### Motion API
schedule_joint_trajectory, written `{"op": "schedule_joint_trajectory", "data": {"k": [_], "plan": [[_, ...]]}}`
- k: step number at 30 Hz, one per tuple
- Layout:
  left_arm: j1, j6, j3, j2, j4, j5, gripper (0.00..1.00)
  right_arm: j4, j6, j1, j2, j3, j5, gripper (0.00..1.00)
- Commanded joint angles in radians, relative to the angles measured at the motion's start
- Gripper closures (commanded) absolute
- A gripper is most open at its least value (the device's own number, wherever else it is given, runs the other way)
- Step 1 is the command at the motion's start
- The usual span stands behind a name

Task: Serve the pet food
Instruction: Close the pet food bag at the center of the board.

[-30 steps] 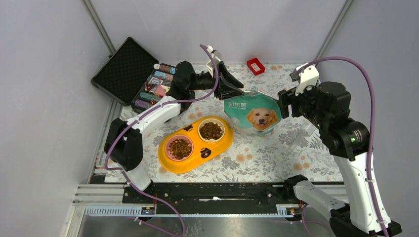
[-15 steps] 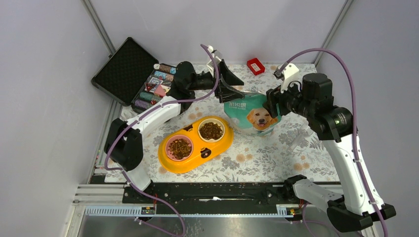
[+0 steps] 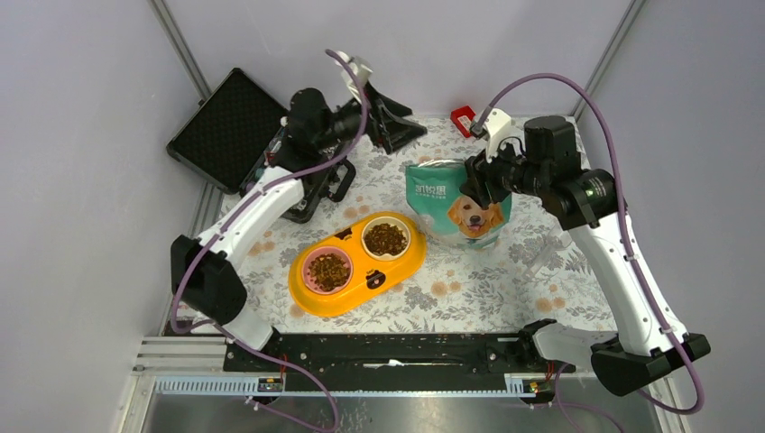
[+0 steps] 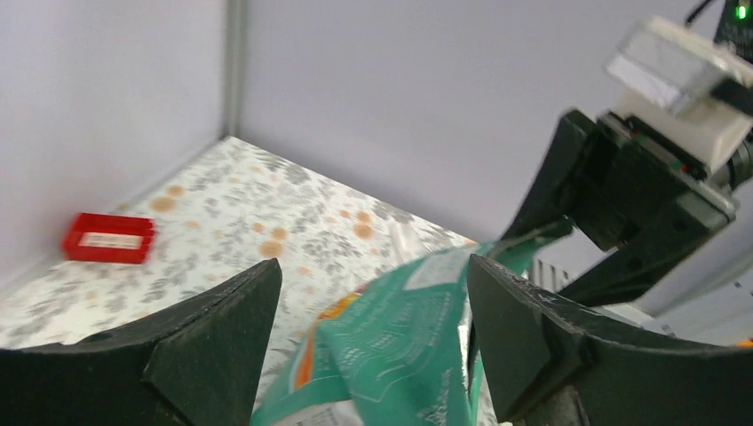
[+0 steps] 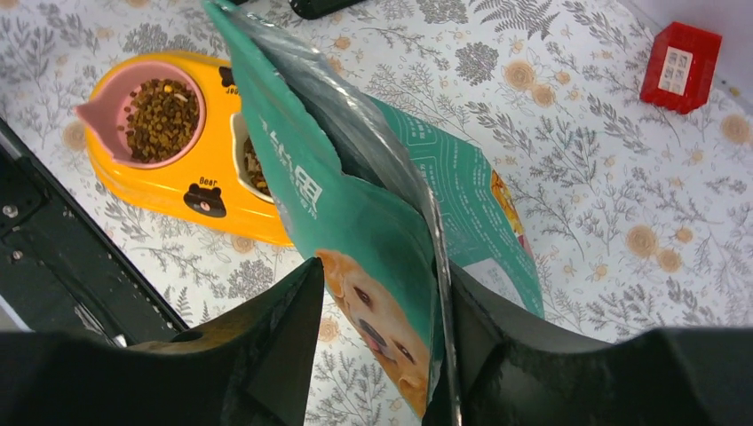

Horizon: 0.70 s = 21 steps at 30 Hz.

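The teal-and-white pouch (image 3: 451, 194) with the golden retriever stands upright at mid-table, its top open. My right gripper (image 3: 474, 185) is at the pouch's top right corner. In the right wrist view its jaws (image 5: 382, 275) stand apart astride the pouch's front wall (image 5: 355, 222). My left gripper (image 3: 408, 129) is open and empty, raised behind and left of the pouch. The pouch top (image 4: 400, 346) shows beyond its jaws (image 4: 373, 293). Dark-brown kibble fills both bowls (image 3: 386, 238) (image 3: 329, 269) of the yellow double feeder (image 3: 401, 263); the pink bowl's kibble (image 5: 160, 106) also shows in the right wrist view.
A small red box (image 3: 466, 120) lies at the back of the flowered mat. An open black case (image 3: 225, 126) with small packets sits at the back left, under the left arm. A black rail (image 3: 388, 352) runs along the near edge.
My left gripper let go of the pouch top and drew back up and left. My right gripper moved left from the pouch's right side to its top. The pouch now stands more upright.
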Motion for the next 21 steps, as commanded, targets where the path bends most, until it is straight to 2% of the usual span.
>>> {"op": "schedule_joint_trajectory", "data": {"k": [1, 7, 15, 19, 21], "plan": [[0.071, -0.038, 0.008, -0.112, 0.013, -0.091, 0.18, -0.031, -0.103, 0.044, 0.051, 0.081, -0.026, 0.44], [0.107, -0.051, -0.059, -0.191, 0.016, -0.095, 0.2, -0.066, -0.158, 0.048, 0.088, 0.139, -0.044, 0.44], [0.109, 0.001, -0.118, -0.237, -0.04, -0.057, 0.22, -0.099, -0.15, 0.052, 0.114, 0.204, -0.014, 0.39], [0.105, 0.077, -0.136, -0.238, -0.101, 0.075, 0.18, -0.098, -0.128, 0.053, 0.115, 0.21, -0.007, 0.37], [0.089, 0.204, -0.144, -0.239, -0.178, 0.151, 0.15, -0.088, -0.126, 0.053, 0.1, 0.202, -0.004, 0.35]]}}
